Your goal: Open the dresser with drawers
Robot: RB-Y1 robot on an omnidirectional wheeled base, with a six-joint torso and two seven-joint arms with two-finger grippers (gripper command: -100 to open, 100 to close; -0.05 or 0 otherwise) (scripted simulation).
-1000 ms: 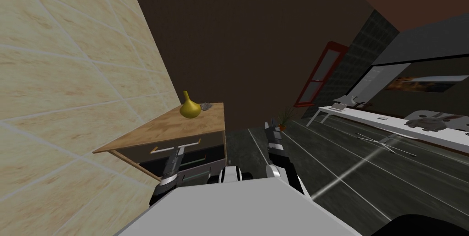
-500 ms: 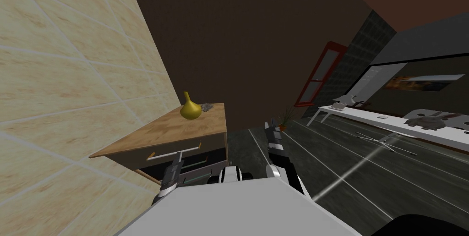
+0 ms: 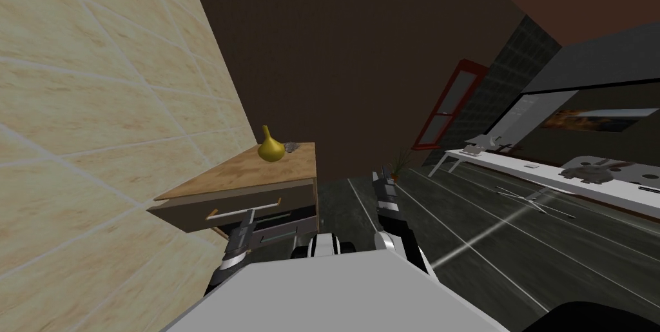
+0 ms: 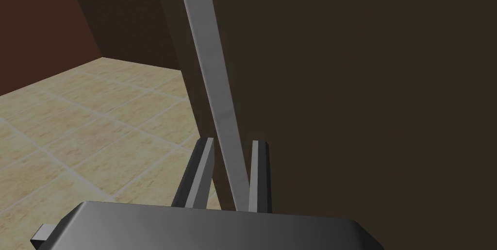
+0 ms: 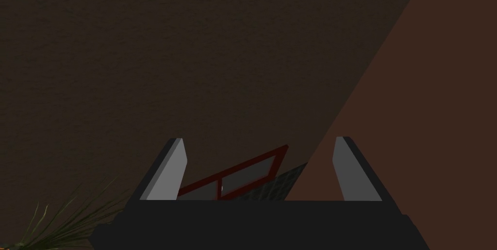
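- A beige tiled wall (image 3: 97,122) runs along my 9 o'clock and a dark brown wall (image 3: 348,57) closes off 12 o'clock. A red-framed window (image 3: 451,106) sits at 1 o'clock, and a long white table (image 3: 515,166) at 2 o'clock stands on the dark striped floor (image 3: 490,263).
- The dresser (image 3: 258,176) stands against the tiled wall at my 11 o'clock. Its wood top carries a yellow vase (image 3: 271,147) at the far end, with a small grey object (image 3: 292,147) just beside it at the vase's 3 o'clock.
- Over the last second the top drawer front (image 3: 180,212) has slid out from under the wood top, and less of the top shows. The whole view shifted a little too, so I have likely backed away while pulling.
- The left gripper (image 4: 232,141) is clamped on the grey bar handle (image 4: 213,77), its fingers narrowed against the bar's sides.
- The right gripper (image 5: 260,169) hangs at 12 o'clock, fingers spread, holding nothing.
- I judge the drawer partly open. A further straight pull should finish it, and a skewed one could let the bar slip.
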